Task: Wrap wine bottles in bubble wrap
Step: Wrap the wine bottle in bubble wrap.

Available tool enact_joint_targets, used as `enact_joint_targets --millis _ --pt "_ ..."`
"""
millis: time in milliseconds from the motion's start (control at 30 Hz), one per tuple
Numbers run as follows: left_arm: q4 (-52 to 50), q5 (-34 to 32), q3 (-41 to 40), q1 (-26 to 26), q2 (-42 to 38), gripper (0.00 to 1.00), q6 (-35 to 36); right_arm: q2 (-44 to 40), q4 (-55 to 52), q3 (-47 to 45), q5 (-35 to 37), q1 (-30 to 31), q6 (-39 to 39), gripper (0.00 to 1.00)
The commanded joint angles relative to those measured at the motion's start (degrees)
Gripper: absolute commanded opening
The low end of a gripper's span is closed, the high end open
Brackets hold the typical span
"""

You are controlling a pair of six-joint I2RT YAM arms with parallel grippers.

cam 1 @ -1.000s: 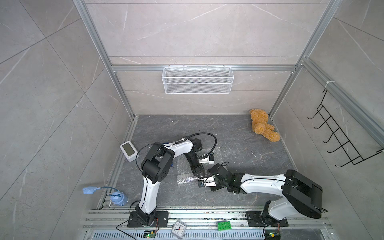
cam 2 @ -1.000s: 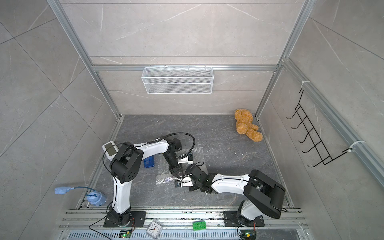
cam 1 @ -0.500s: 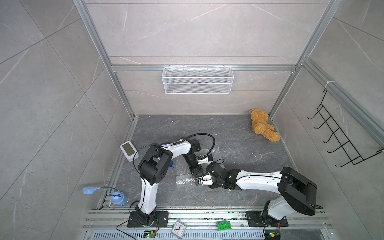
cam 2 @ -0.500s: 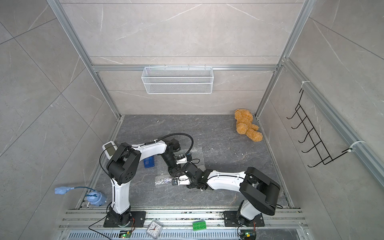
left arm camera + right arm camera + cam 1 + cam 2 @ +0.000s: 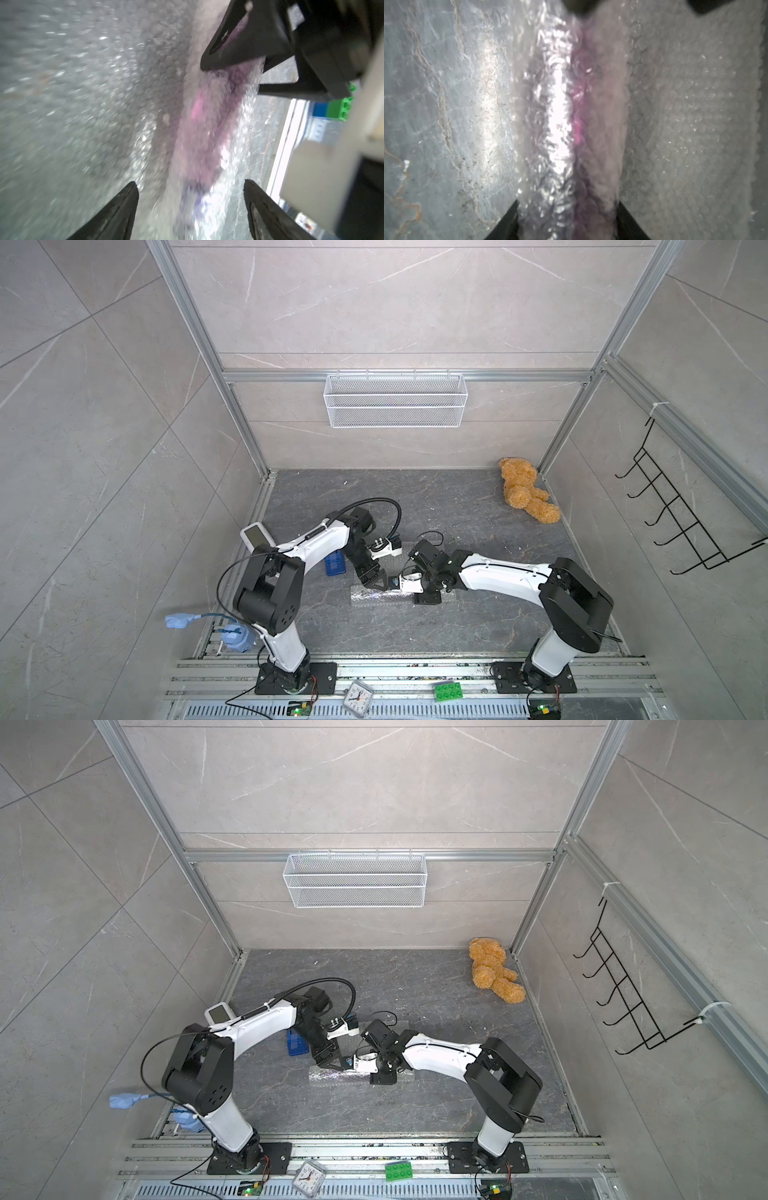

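— Purple liquid shows through the wrap [image 5: 685,124], so we know where the bottle [image 5: 579,124] is. It lies on its side on the tabletop [image 5: 436,104], rolled inside the wrap, between our two arms.

— Good. Which hand has it?

— Our right hand [image 5: 566,207] is closed on the wrapped bottle; its fingers press the wrap from both sides. Our left hand [image 5: 190,182] is open: its fingers stand apart, one on each side of the wrapped bottle, and touch nothing.

— And how does the long axis go?

— From one hand to the other, across in front of us, as both top views show. The narrow end seems to point to the left hand, because the purple gets thinner there in the left wrist view. But this picture is blurred, so we are not sure.

— Then which way do we roll?

— We think sideways, across the long axis. In the right wrist view the flat rest of the wrap lies along one long side of the bottle, and bare tabletop lies along the other side. The coming turn should go toward the flat part.

— Which hand is nearer?

— Both are at the bottle, one toward each end, but only the right one touches it. We think the left must close first.
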Motion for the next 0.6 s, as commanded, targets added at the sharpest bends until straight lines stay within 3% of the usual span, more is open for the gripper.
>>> enact_joint_targets --millis 0,133,300,433,500,567 --pt "6.9 -9.0 -4.5 0.3 -8.5 0.8 -2.5 4.7 -15.0 3.6 -8.4 -2.8 1.7 0.41" --pt "16.5 -18.3 -13.5 0.3 -20.8 0.79 -2.7 9.2 -22.0 10.5 -14.4 -6.6 0.7 0.43" --pt "22.6 -18.6 -22.8 -2.8 -37.6 0.79 4.8 15.1 -29.3 18.4 -16.7 -9.2 -1.1 0.46" --pt "27.8 -29.5 -29.5 -16.5 -43.9 0.74 11.8 19.1 -33.4 24.0 -18.5 -10.6 -2.0 0.48" --pt "32.7 -39.0 -32.4 -25.6 -43.0 0.74 15.3 20.8 -34.8 26.1 -18.8 -10.9 -2.4 0.5" --pt "36.1 -41.6 -32.6 -29.7 -39.6 0.74 16.3 22.6 -36.6 28.3 -19.2 -11.4 -2.8 0.52"
